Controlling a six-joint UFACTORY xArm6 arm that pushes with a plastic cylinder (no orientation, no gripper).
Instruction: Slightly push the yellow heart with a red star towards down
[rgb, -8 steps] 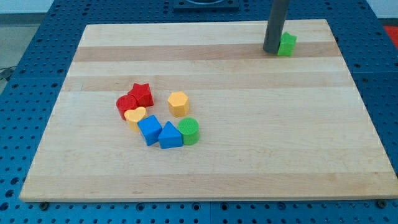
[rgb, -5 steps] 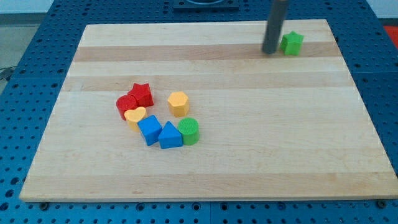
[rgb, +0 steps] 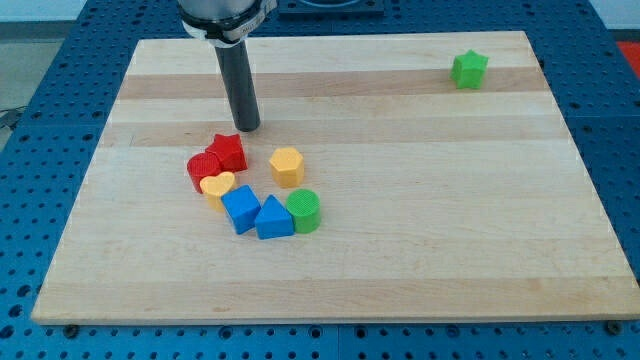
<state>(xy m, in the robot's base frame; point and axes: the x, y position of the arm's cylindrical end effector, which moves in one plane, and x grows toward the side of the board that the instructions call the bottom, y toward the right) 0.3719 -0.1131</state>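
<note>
With my tip still moving just above the red star, I'm lined up and the push hasn't begun.

On the tabletop (rgb: 400, 200) my rod drops in from the view's top, and my tip (rgb: 246, 128) is just beside the red star (rgb: 229, 151), on its upper side, apparently not yet touching. No pincer on this rig, so nothing to call apart or together. Red star touches a red block (rgb: 201, 167) at its left, and the yellow heart (rgb: 217, 186) lies right below them, in contact. Heart's long axis runs roughly left-right across the view; which way its point faces I can't tell. Next, I reckon: a short, gentle slide toward the view's bottom-left, driving star into heart, stopping before the blue cube (rgb: 240, 209) gets shoved.
</note>
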